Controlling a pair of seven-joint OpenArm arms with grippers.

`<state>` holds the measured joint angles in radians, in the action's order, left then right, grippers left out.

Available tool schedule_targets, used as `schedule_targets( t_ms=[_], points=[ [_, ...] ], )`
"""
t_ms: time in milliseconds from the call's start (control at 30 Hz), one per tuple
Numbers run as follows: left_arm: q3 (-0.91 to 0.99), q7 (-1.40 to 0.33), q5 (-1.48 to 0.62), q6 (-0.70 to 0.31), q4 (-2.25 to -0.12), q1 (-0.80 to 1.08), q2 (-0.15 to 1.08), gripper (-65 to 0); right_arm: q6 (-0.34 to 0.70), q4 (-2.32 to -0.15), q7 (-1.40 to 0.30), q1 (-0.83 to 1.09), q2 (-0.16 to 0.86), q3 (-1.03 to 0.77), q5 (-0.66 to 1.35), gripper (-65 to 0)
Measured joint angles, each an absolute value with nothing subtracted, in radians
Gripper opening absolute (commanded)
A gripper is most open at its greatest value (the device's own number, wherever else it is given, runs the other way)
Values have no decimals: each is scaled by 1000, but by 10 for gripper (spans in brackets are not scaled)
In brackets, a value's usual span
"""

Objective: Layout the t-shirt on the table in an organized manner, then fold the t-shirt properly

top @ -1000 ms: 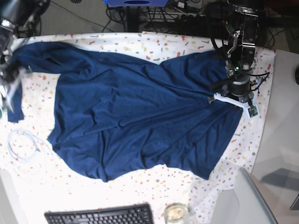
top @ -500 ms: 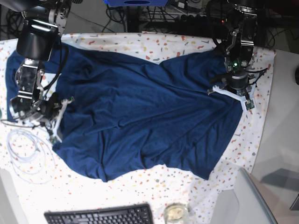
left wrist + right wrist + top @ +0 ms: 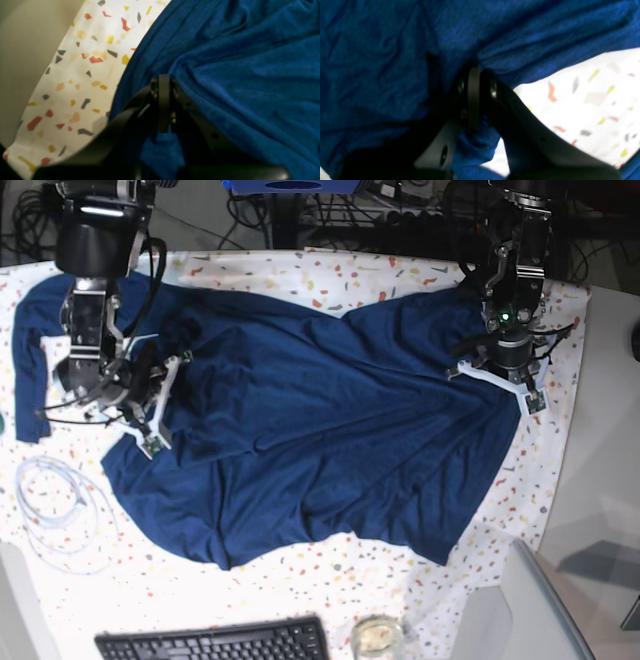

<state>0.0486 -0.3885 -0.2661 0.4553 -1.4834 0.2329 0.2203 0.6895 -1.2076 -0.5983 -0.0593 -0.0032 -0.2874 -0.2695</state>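
Sprawled across the speckled table (image 3: 330,275), the navy t-shirt (image 3: 310,430) lies rumpled and skewed, one sleeve trailing toward the far left edge in the base view. Both arms are at it: the left pincer (image 3: 163,82) is clenched on a pinch of fabric near the garment's edge beside the bare cloth, and the right pincer (image 3: 475,75) is shut but empty, its tips resting on the blue cloth. Spreading well probably means drawing two held points apart evenly, low over the table, so the diagonal creases pull flat rather than twist. Around the shirt sit a coiled white cable (image 3: 50,495) at the near left, a black keyboard (image 3: 215,642) and a small glass dish (image 3: 377,635) along the front edge; the cable looks likeliest to snag a dragged hem.
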Motion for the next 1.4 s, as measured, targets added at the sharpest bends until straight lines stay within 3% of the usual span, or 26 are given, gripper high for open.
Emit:
schedule_targets(
  t_ms=[267,533,833,900,1133,1333,1400],
  points=[
    [49,-389,-266,456,-1485,233,220,-650,699,-1246,-699,-49,64,-396,-308,-608],
    [49,-391,-270,458,-1499,236,218,-650,698,-1277,-667,-56,72,-389,-295,-608],
    [55,-448,-273,454,-1681,361,225,-650,697,-1343,-726,-102,101,-382,-300,-608],
    [89,-520,-280,438,-1704,384,224,-650,698,-1343,-727,-76,106,-369,-306,-608],
    [284,-533,-263,174,-1767,499,160,-650,698,-1074,-580,-160,115,-328,-284,-608],
    [326,-532,-261,134,-1779,566,122,-650,692,-897,-547,-296,154,-329,-299,-608],
    [327,-531,-262,134,-1780,580,122,-650,625,-856,-524,-331,168,-316,-301,-608]
  ],
)
